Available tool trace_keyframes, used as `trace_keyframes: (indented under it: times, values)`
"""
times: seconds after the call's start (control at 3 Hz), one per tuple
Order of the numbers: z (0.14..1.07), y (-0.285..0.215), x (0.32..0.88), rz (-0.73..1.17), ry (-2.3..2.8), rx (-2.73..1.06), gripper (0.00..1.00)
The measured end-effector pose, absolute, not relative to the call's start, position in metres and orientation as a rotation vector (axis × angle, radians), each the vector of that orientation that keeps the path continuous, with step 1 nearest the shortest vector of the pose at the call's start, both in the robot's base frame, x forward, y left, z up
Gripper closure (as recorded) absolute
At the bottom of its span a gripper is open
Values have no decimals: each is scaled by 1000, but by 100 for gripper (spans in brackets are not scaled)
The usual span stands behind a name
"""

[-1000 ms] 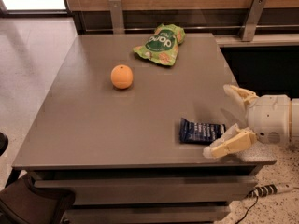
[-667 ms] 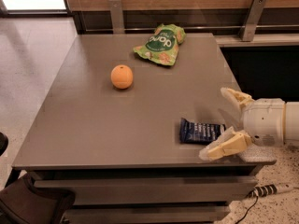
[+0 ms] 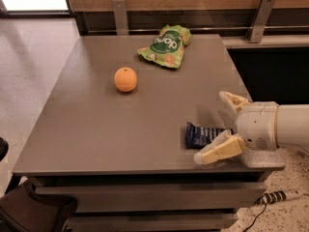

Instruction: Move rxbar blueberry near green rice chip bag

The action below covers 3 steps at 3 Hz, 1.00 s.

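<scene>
The rxbar blueberry [image 3: 202,135], a dark navy bar, lies flat near the table's front right edge. My gripper [image 3: 216,125] reaches in from the right with its jaws open. One finger [image 3: 233,100] is behind the bar and the other [image 3: 218,152] is in front of it, so the bar's right end lies between them. The green rice chip bag [image 3: 165,46] lies at the far side of the table, well away from the bar.
An orange [image 3: 125,79] sits left of centre on the grey table [image 3: 96,124]. A wooden wall with metal brackets [image 3: 261,18] runs behind the table. A power strip [image 3: 277,196] lies on the floor at the front right.
My gripper has shifted slightly left toward the bar, with its fingers further along the bar's right end. The bar, the orange and the bag have not moved.
</scene>
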<state>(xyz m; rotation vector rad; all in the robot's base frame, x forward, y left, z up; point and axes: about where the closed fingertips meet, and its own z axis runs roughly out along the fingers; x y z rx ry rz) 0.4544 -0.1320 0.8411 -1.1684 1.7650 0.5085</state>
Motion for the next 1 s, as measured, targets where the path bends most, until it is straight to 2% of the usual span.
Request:
trace_keyframes:
  times: [0.67,1.0]
  values:
    - [818,-131,458,439,1851,-1189,0]
    - [806,-142,460,458,1846,-1157,15]
